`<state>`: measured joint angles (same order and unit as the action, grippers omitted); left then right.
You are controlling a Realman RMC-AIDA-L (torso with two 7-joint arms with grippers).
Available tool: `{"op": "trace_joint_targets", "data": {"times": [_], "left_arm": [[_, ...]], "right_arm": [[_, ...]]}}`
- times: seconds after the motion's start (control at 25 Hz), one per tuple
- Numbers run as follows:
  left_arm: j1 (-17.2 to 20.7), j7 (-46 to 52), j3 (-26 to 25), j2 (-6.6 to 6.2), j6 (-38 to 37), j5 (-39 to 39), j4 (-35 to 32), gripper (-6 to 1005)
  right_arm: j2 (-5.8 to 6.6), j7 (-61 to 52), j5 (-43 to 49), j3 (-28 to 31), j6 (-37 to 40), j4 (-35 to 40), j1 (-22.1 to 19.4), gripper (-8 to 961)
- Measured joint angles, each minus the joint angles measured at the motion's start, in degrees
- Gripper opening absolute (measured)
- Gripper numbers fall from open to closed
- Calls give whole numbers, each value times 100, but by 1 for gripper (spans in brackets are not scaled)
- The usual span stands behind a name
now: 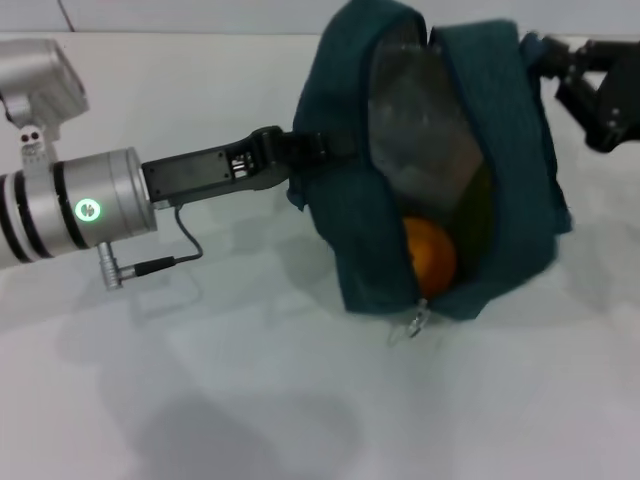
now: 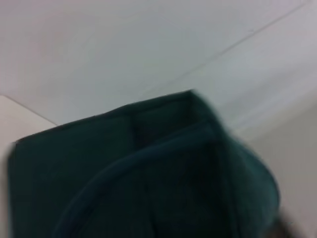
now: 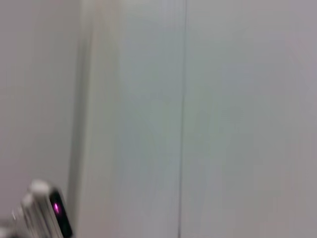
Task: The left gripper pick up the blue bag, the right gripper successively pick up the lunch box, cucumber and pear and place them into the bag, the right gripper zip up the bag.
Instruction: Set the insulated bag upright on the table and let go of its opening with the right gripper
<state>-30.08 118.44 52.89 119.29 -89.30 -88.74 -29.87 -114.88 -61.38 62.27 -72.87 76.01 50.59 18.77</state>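
The blue bag is held up above the white bench at centre-right, mouth gaping, with the pear at its near end, the lunch box behind it and a dark strip, probably the cucumber, along the right. The left gripper meets the bag's left wall, apparently pinching fabric, though its fingers are hidden. Loaded, the soft bag should be heavy and saggy; the ring zipper pull at the near end hangs free; the right gripper, at the far right, is closed on the bag's upper right edge.
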Motion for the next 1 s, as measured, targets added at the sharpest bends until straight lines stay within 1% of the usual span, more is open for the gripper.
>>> {"op": "trace_joint_targets", "data": {"times": [0.08, 0.16, 0.4, 0.48, 0.56, 0.6, 0.64, 0.72, 0.84, 1.0], "left_arm": [[63, -9, -12, -9, 45, -8, -3, 36], [75, -29, -6, -11, 88, -21, -2, 36], [92, -165, -11, -4, 198, -23, 40, 36], [74, -136, 1, 2, 153, -8, 30, 36], [52, -115, 4, 9, -21, 97, 7, 37], [45, -112, 5, 11, -193, 227, -3, 37], [43, -119, 5, 15, -356, 366, -5, 37], [37, -144, 13, 20, -584, 589, -7, 37], [39, -156, 6, 22, -634, 633, -1, 36], [94, -164, -8, 14, -508, 614, 29, 36]], "right_arm": [[-4, -87, -63, 185, 333, 160, 7, 25], [-4, -212, -81, 347, 504, 272, 11, 25], [0, -419, -78, 624, 566, 411, 43, 26], [7, -423, -38, 670, 340, 425, 20, 27], [30, -402, 49, 701, 93, 238, 35, 27], [30, -402, 49, 701, 93, 238, 35, 27], [42, -363, 128, 750, 6, 14, 90, 28], [40, -304, 208, 794, -24, -178, 139, 28], [20, -234, 321, 808, -45, -318, 184, 29], [2, -206, 429, 807, -86, -437, 213, 29]]}}
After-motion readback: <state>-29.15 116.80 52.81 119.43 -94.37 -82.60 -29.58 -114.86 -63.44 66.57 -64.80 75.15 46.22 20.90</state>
